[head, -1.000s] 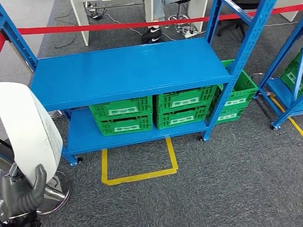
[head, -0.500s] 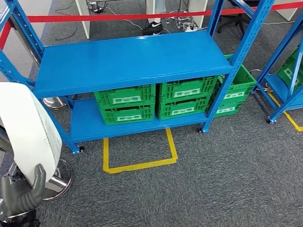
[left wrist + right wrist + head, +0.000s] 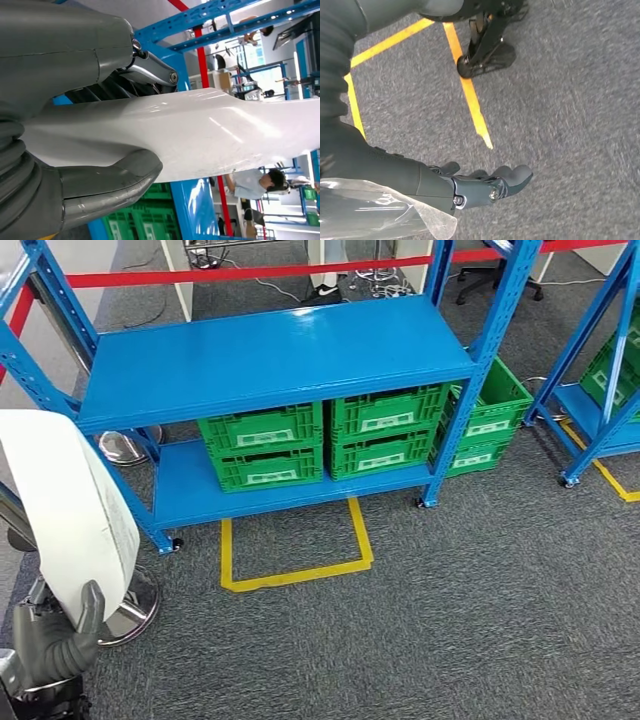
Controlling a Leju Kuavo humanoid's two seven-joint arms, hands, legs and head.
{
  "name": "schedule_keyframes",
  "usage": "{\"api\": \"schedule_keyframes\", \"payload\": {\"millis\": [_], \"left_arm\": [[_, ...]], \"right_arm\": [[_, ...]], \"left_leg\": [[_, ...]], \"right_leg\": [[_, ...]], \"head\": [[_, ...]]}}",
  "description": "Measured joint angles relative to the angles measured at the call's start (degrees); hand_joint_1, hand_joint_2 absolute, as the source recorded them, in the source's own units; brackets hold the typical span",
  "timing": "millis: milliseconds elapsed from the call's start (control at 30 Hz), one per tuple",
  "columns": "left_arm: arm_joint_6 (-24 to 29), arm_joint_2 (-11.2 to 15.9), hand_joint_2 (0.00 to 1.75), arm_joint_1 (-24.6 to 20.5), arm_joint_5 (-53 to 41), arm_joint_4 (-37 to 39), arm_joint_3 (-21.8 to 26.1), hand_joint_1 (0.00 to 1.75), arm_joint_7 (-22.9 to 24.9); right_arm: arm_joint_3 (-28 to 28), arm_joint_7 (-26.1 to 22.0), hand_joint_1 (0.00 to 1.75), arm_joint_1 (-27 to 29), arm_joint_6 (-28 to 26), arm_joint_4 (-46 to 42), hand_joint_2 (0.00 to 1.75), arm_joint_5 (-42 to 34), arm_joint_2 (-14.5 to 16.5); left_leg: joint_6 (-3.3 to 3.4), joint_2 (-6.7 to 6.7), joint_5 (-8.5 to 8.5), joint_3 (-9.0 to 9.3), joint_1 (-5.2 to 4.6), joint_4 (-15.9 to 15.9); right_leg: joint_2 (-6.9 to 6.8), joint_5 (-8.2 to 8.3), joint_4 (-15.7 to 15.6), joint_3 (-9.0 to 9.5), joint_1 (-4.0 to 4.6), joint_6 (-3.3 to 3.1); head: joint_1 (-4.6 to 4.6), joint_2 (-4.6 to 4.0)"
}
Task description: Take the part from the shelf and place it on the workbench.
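At lower left, the left hand (image 3: 49, 645) grips a curved white plastic part (image 3: 64, 505); right hand (image 3: 486, 187) hangs empty, fingers apart. Carrying steadily should prevent slipping.

**Counts of what is visible**

One white part (image 3: 64, 505), held in one grey robot hand (image 3: 49, 645). Two blue shelving units: one central (image 3: 272, 350), one partly seen at the right edge (image 3: 604, 370). Four green crates under the central shelf (image 3: 260, 430), stacked in two pairs. Two yellow floor outlines, one partly seen. One red barrier tape (image 3: 226, 273).
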Motion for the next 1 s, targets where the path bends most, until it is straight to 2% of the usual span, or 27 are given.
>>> {"api": "schedule_keyframes", "payload": {"millis": [33,100,133,167,200,233,267,333,367,400,433,467,500,533,600,633,667,700,733,767,800,833,867,900,933,967,1000], "left_arm": [[0.0,0.0,1.75,0.0,0.0,0.1,0.0,1.75,0.1],[-0.1,0.0,1.75,0.0,0.0,0.3,-0.1,1.75,0.3],[-0.1,0.0,1.75,0.0,0.0,0.3,-0.1,1.75,0.4],[-0.2,0.0,1.75,-0.1,0.0,0.4,-0.1,1.75,0.5],[-0.2,0.0,1.75,-0.1,0.0,0.5,-0.2,1.75,0.6],[-0.2,0.0,1.75,-0.2,0.0,0.6,-0.2,1.75,0.8],[-0.3,0.0,1.75,-0.2,0.0,0.6,-0.2,1.75,0.9],[-0.3,0.0,1.75,-0.4,0.0,0.7,-0.2,1.75,1.0],[-0.3,0.0,1.75,-0.5,0.0,0.7,-0.2,1.75,1.0],[-0.3,-0.1,1.75,-0.6,0.0,0.7,-0.2,1.75,1.1],[-0.3,-0.1,1.75,-0.6,0.0,0.8,-0.2,1.75,1.2],[-0.3,-0.1,1.75,-0.6,-0.1,0.8,-0.2,1.75,1.3],[-0.4,-0.1,1.75,-0.7,-0.1,0.9,-0.2,1.75,1.4],[-0.4,-0.1,1.75,-0.7,-0.1,1.0,-0.1,1.75,1.5],[-0.5,-0.1,1.75,-0.7,-0.2,1.2,-0.1,1.75,1.8],[-0.5,-0.1,1.75,-0.7,-0.2,1.3,0.0,1.75,1.9],[-0.5,-0.1,1.75,-0.7,-0.2,1.4,0.0,1.75,1.9],[-0.5,-0.1,1.75,-0.7,-0.2,1.5,0.0,1.75,1.9],[-0.5,-0.1,1.75,-0.7,-0.2,1.5,0.0,1.75,1.9],[-0.5,-0.1,1.75,-0.7,-0.2,1.6,0.0,1.75,1.9],[-0.5,-0.1,1.75,-0.7,-0.2,1.6,0.0,1.75,1.9],[-0.5,-0.1,1.75,-0.8,-0.2,1.6,0.0,1.75,1.9],[-0.5,-0.1,1.75,-0.8,-0.2,1.6,0.0,1.75,1.9],[-0.5,-0.1,1.75,-0.8,-0.2,1.7,0.0,1.75,1.9],[-0.5,-0.1,1.75,-0.9,-0.2,1.7,0.0,1.75,1.9],[-0.5,-0.1,1.75,-0.9,-0.2,1.7,0.0,1.75,1.9],[-0.5,-0.1,1.75,-0.8,-0.3,1.7,0.0,1.75,2.0]], "right_arm": [[0.2,0.2,0.0,0.2,-0.1,-0.3,1.75,-0.1,0.0],[0.6,0.4,0.0,0.4,-0.3,-0.8,1.75,-0.3,0.0],[0.8,0.5,0.0,0.5,-0.4,-1.0,1.75,-0.4,0.0],[1.0,0.6,0.0,0.6,-0.5,-1.2,1.75,-0.5,0.0],[1.1,0.6,0.0,0.7,-0.5,-1.4,1.75,-0.5,0.0],[1.2,0.7,0.0,0.8,-0.6,-1.6,1.75,-0.5,0.0],[1.4,0.8,0.0,0.9,-0.6,-1.7,1.75,-0.6,0.1],[1.7,1.0,0.0,1.2,-0.7,-2.1,1.75,-0.6,0.1],[1.8,1.1,0.0,1.3,-0.7,-2.3,1.75,-0.7,0.2],[1.9,1.2,0.0,1.3,-0.7,-2.4,1.75,-0.7,0.2],[2.0,1.2,0.0,1.4,-0.7,-2.5,1.75,-0.7,0.2],[2.1,1.2,0.0,1.6,-0.7,-2.6,1.75,-0.8,0.2],[2.1,1.3,0.0,1.7,-0.7,-2.7,1.75,-0.8,0.3],[2.1,1.3,0.0,1.8,-0.7,-2.7,1.75,-0.8,0.3],[2.2,1.4,0.0,2.0,-0.6,-2.8,1.75,-0.8,0.3],[2.2,1.4,0.0,2.0,-0.6,-2.8,1.75,-0.8,0.3],[2.2,1.4,0.0,2.0,-0.6,-2.8,1.75,-0.8,0.3],[2.3,1.4,0.0,1.9,-0.6,-2.8,1.75,-0.8,0.3],[2.3,1.4,0.0,1.9,-0.6,-2.8,1.75,-0.8,0.3],[2.3,1.4,0.0,1.9,-0.6,-2.8,1.75,-0.8,0.3],[2.4,1.4,0.0,1.8,-0.6,-2.9,1.75,-0.8,0.3],[2.5,1.4,0.0,1.7,-0.6,-3.0,1.75,-0.8,0.3],[2.5,1.4,0.0,1.6,-0.6,-3.1,1.75,-0.8,0.3],[2.6,1.3,0.0,1.6,-0.6,-3.2,1.75,-0.8,0.3],[2.6,1.3,0.0,1.6,-0.5,-3.2,1.75,-0.8,0.3],[2.6,1.3,0.0,1.6,-0.5,-3.2,1.75,-0.8,0.3],[2.6,1.3,0.0,1.7,-0.5,-3.2,1.75,-0.8,0.3]], "left_leg": [[-0.34,-0.08,-2.93,-0.68,0.15,2.7],[-0.83,-0.1,-8.43,-1.95,0.42,10.1],[-0.95,-0.11,-9.51,-2.06,0.49,13.0],[-0.98,-0.11,-9.06,-1.51,0.53,14.4],[-0.92,-0.11,-7.5,-0.16,0.53,14.0],[-0.74,-0.13,-5.64,2.05,0.52,11.7],[-0.47,-0.23,-4.49,4.76,0.49,8.2],[0.18,-0.48,-4.9,9.9,0.3,0.1],[0.44,-0.57,-5.67,11.13,0.15,-2.3],[0.72,-0.59,-5.97,11.53,-0.01,-3.5],[1.07,-0.5,-5.63,11.11,0.05,-3.7],[1.47,-0.31,-5.01,10.51,0.1,-3.8],[1.96,-0.11,-4.28,9.81,0.19,-3.9],[2.32,0.1,-3.51,9.01,0.31,-4.1],[2.63,0.4,-2.07,7.18,0.23,-4.0],[2.59,0.54,-1.27,6.14,0.21,-3.9],[2.51,0.68,-0.48,5.0,0.19,-3.7],[2.39,0.83,0.25,3.81,0.18,-3.4],[2.23,0.96,0.94,2.65,0.18,-3.0],[2.02,1.08,1.54,1.7,0.16,-2.6],[1.79,1.17,2.02,0.95,0.07,-2.2],[1.51,1.28,2.55,0.43,-0.03,-1.8],[1.23,1.39,3.13,0.11,-0.08,-1.6],[0.95,1.52,3.73,-0.17,-0.09,-1.5],[0.64,1.62,4.37,-0.39,-0.02,-1.6],[0.3,1.48,4.2,-0.66,0.12,-1.4],[-0.06,1.17,2.82,-1.01,0.24,-0.7]], "right_leg": [[-0.11,0.54,0.0,-0.64,-0.06,-0.44],[-0.18,1.65,0.4,-2.23,0.06,-0.81],[-0.19,2.24,0.7,-3.1,0.11,-0.82],[-0.19,2.79,1.1,-4.04,0.15,-0.78],[-0.18,3.31,1.6,-5.06,0.17,-0.69],[-0.15,3.8,2.2,-6.15,0.19,-0.55],[-0.11,4.24,2.6,-7.1,0.2,-0.39],[-0.02,5.21,3.3,-8.41,0.32,0.15],[0.0,5.77,3.4,-8.8,0.32,0.47],[0.02,6.41,3.4,-9.1,0.32,0.82],[0.09,6.85,3.4,-9.4,0.21,1.13],[0.2,6.34,3.7,-9.82,0.14,1.44],[0.31,4.71,4.8,-10.34,0.09,1.74],[0.41,2.03,6.8,-11.03,0.04,1.99],[0.42,-3.94,13.7,-12.39,-0.03,2.36],[0.41,-5.23,17.2,-12.69,-0.06,2.48],[0.4,-4.9,19.6,-12.4,-0.08,2.58],[0.37,-3.25,20.2,-11.29,-0.12,2.61],[0.33,-1.2,18.9,-9.23,-0.17,2.59],[0.19,0.02,15.6,-6.19,-0.22,2.51],[-0.02,-0.03,10.8,-2.3,-0.24,2.41],[-0.18,-1.15,6.0,0.99,-0.23,2.17],[-0.26,-2.35,2.4,3.22,-0.15,1.86],[-0.24,-3.1,0.3,4.22,-0.02,1.48],[-0.17,-3.1,-0.1,3.83,0.03,0.96],[-0.17,-2.56,0.1,3.21,0.06,0.48],[-0.2,-1.95,0.1,2.58,0.04,-0.04]], "head": [[-0.08,-0.01],[-0.2,-0.01],[-0.23,0.0],[-0.23,0.0],[-0.23,0.0],[-0.23,0.0],[-0.22,0.0],[-0.19,-0.01],[-0.18,0.0],[-0.17,0.0],[-0.2,-0.01],[-0.19,0.0],[-0.12,-0.01],[-0.04,-0.01],[0.11,-0.01],[0.12,-0.01],[0.12,-0.01],[0.13,0.0],[0.14,-0.01],[0.13,0.0],[0.19,0.01],[0.18,0.01],[0.21,0.01],[0.25,0.01],[0.23,0.01],[0.24,0.01],[0.23,0.01]]}}
